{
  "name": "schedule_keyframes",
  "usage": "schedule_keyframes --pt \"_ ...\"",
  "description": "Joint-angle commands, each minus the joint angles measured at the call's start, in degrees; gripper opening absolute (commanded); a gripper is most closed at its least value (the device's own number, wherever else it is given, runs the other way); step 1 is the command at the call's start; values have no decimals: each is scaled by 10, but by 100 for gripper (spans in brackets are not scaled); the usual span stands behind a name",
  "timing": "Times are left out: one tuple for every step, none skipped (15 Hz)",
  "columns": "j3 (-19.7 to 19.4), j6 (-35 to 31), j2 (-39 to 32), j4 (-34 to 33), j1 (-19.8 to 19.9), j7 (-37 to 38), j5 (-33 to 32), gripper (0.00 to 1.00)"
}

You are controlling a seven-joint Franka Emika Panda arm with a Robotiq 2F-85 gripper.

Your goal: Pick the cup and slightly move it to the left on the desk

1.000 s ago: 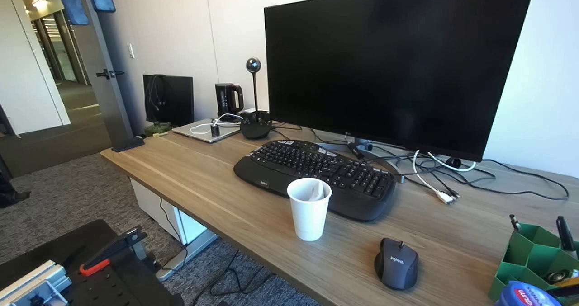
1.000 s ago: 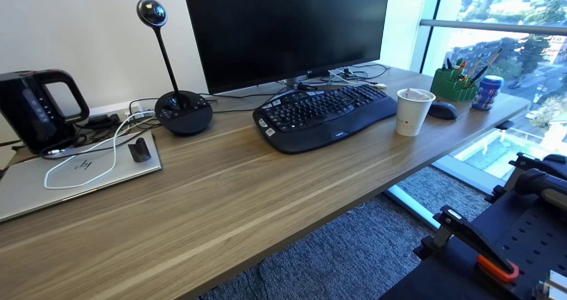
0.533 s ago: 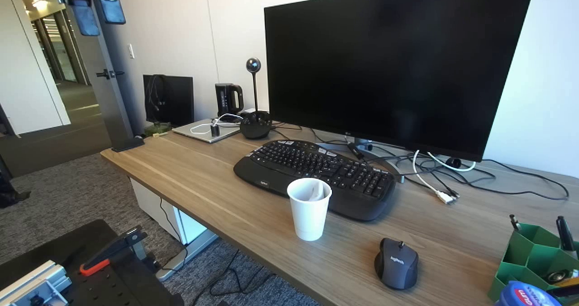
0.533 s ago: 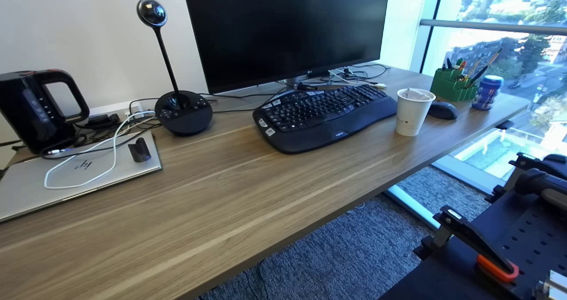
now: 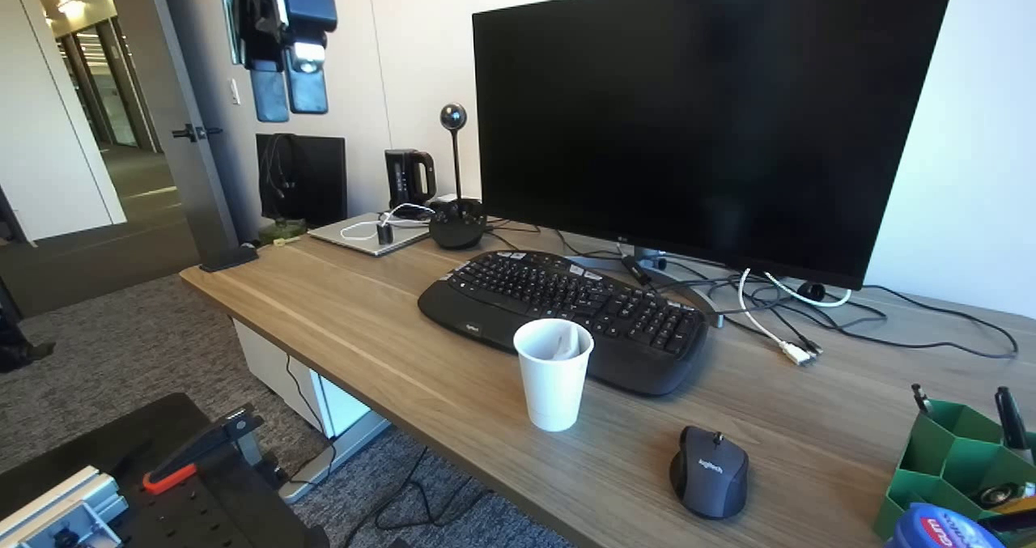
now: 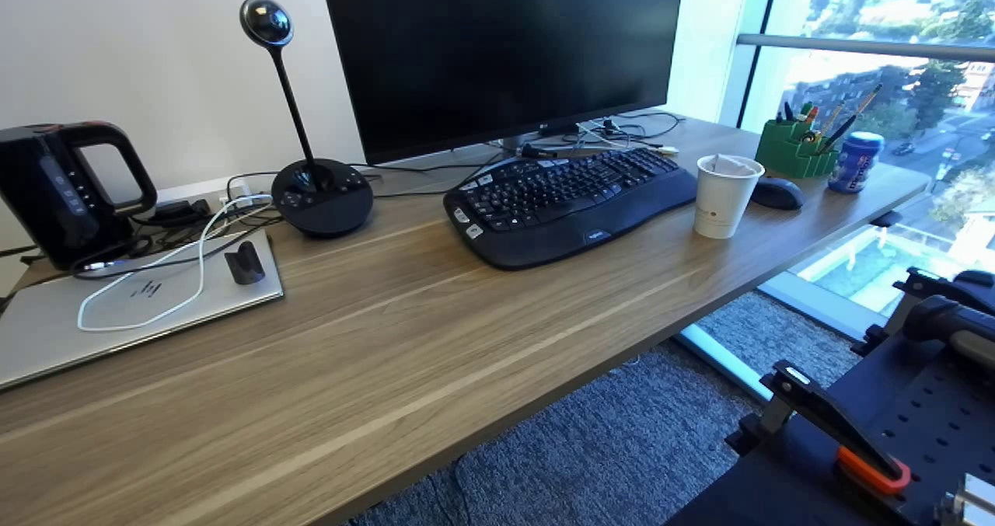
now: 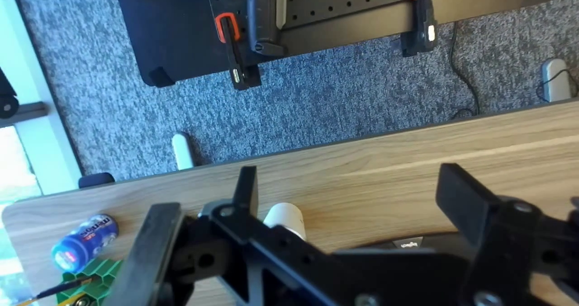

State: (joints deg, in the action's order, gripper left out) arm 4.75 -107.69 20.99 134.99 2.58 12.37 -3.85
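Note:
The white cup (image 5: 554, 386) stands upright on the wood-grain desk (image 5: 364, 321), in front of the keyboard; something pale shows inside its rim. In an exterior view the same cup (image 6: 721, 207) sits near the mouse. My gripper (image 5: 290, 112) hangs high in the air at the upper left of an exterior view, well apart from the cup. From the wrist, the gripper (image 7: 349, 175) stands wide open, nothing between its fingers. Below it the cup (image 7: 286, 218) shows close to the left finger, its upper part hidden by the gripper body.
Behind the cup lies a black keyboard (image 5: 558, 305), with a large monitor (image 5: 696, 127) beyond. A mouse (image 5: 710, 473), green pen holder (image 6: 793, 149) and blue bottle (image 6: 855, 162) are on one side. A webcam stand (image 6: 322, 200), laptop (image 6: 155, 301) and kettle (image 6: 66, 192) are on the other.
In an exterior view my gripper has come further into sight, moving right and downward, faster in the last half second. The cup and the desk items have stayed put.

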Motion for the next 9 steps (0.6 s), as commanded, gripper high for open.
schedule_keyframes --pt "-26 -18 -49 -32 8 6 9 100" --pt "-31 -28 -59 -33 10 7 7 100" --pt "-35 -36 -69 -36 11 7 4 100" --pt "-40 -52 -76 -36 11 0 3 100" --pt "-46 -68 -82 -35 10 -13 8 100" --pt "-51 -82 -86 -34 8 -30 12 100" --pt "-55 -96 -89 -31 5 -50 16 100" --pt "-60 -108 -91 -30 3 -74 26 100" --pt "-64 -113 -92 -30 0 -101 39 100"
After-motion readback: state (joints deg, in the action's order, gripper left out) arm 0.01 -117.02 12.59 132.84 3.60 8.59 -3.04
